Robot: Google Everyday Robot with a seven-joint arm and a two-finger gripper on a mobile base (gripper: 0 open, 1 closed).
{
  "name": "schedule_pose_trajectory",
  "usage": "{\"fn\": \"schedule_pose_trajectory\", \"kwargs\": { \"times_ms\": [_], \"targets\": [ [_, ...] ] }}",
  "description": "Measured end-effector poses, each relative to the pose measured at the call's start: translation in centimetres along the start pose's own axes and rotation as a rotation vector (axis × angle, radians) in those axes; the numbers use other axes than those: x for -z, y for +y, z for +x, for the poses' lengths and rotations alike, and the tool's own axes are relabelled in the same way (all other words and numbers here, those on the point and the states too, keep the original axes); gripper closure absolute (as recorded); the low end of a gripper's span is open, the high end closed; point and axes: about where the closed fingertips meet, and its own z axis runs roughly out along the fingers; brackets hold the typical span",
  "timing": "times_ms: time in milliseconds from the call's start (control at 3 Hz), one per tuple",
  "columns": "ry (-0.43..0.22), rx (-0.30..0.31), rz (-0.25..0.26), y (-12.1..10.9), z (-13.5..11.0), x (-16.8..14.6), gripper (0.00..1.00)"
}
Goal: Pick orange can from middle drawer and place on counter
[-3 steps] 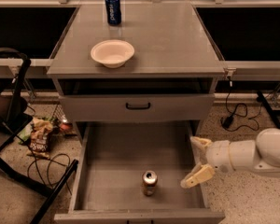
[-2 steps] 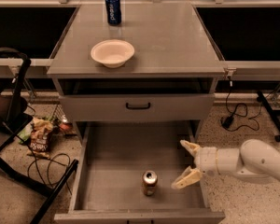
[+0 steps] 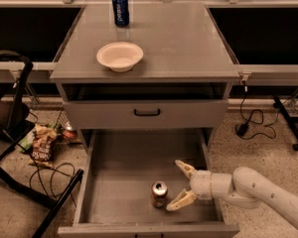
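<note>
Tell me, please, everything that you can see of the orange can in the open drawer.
The orange can is a small drink can, dull orange-brown on its side, with a silver top and pull tab; it looks like metal. It stands upright on the flat grey floor of the open middle drawer, near the front and a little right of centre. The pincer is just to its right, open, with its fingers spread toward the can. The lower fingertip is close to the can's base, but the can is not gripped.

Blue Pepsi can standing upright at back; wht bowl sitting nearer front; chip bag & cables lying on floor.
</note>
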Motion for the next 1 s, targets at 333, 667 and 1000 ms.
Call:
{"fn": "schedule_pose_trajectory", "kwargs": {
  "times_ms": [333,667,1000],
  "targets": [
    [-0.046,0.002,-0.021,0.5,1.1,-3.0,0.0],
    [-0.082,0.0,-0.045,1.2,2.2,-6.0,0.23],
    [-0.09,0.002,-0.055,1.4,2.5,-7.3,0.47]
  ]
}}
